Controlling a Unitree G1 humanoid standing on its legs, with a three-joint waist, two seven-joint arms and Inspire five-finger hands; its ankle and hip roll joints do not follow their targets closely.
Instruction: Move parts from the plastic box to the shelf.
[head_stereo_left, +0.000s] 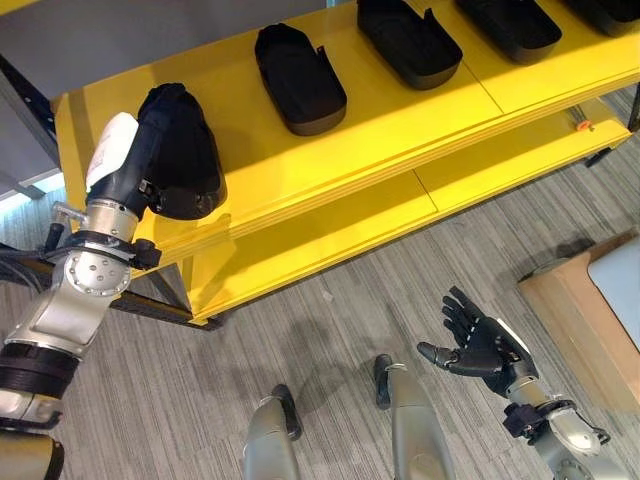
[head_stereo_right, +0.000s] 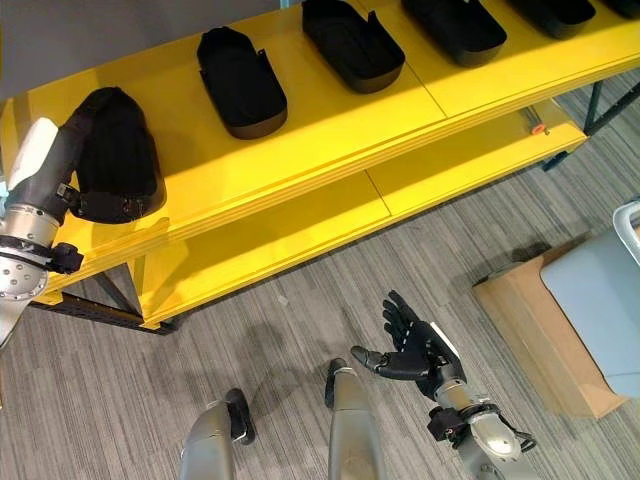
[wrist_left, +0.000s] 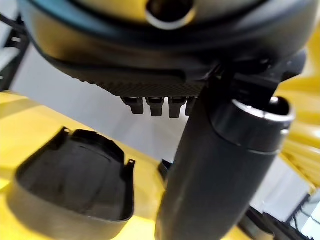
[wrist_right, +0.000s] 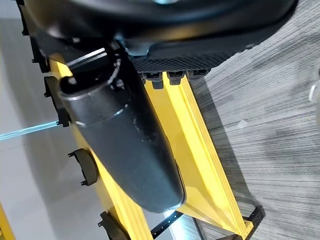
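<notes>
**A:** Where is the part being handled?

**B:** The black part (head_stereo_right: 130, 200) is seen at the left end of the yellow shelf (head_stereo_left: 330, 160), on the top board and close to its front edge. The left hand (head_stereo_left: 130, 165) is laid over and beside it. In the left wrist view the fingers (wrist_left: 150, 106) appear relaxed with nothing pinched between them and the thumb, so the part is judged to be set down, not gripped.

**A:** And the rest of the row?

**B:** A second part (head_stereo_left: 298, 78) lies further along, then a third (head_stereo_left: 408, 42), a fourth (head_stereo_left: 510, 25) and more, all hollow side up and well apart. The lower board (head_stereo_left: 330, 235) is bare but for a small orange-red item at its right end.

**A:** How should the step be finished well?

**B:** The hand should be lifted straight away from the part, so that the shell is not dragged toward the edge. If the rim is found to overhang, the part should be nudged inward with flat fingers first. The spacing of the row should be matched.

**A:** Is the other hand needed?

**B:** The right hand (head_stereo_left: 480, 345) is held low over the floor, palm up, fingers spread, empty. A grey box (head_stereo_right: 600, 290) on a brown base is seen to its right; its contents cannot be made out. It is probably the source, so the next pick could be prepared from that side.
</notes>
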